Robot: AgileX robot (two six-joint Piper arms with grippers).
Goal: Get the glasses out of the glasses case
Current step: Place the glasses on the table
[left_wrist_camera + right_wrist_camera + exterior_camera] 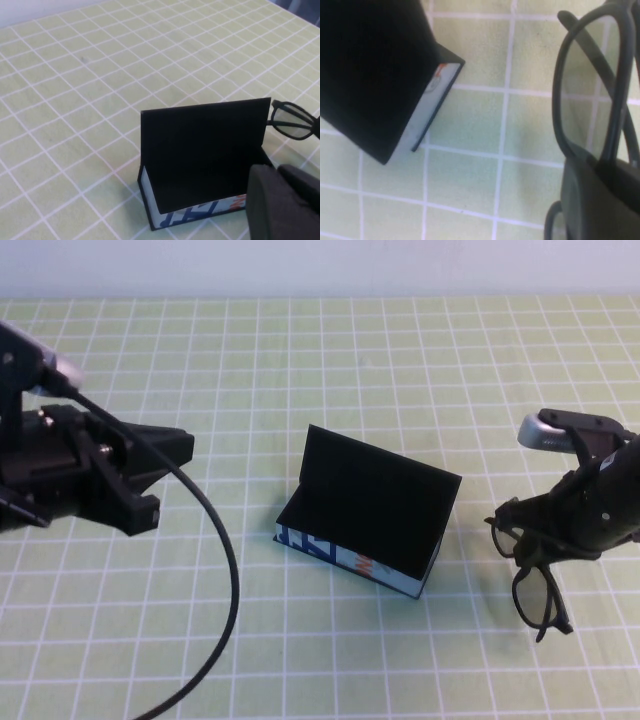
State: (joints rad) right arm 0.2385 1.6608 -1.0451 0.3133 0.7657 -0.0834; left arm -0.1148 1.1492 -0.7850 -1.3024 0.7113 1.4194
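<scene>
The left gripper (150, 475) sits at the far left of the green checked mat (300, 350), well apart from the box. It holds nothing. One cannot tell if its fingers are apart or together. A black cable (225, 570) curves down from that arm across the mat.

In the middle stands the glasses case (365, 510). Its lid is up and leans back. The inside is black. The front side is white with blue and orange print.

On the right, just beside the case, are the glasses (535, 585). They are out of the case. The right gripper (545, 530) is closed on the glasses frame and grips it from above. 1 lens hangs below the gripper, close to the mat.
</scene>
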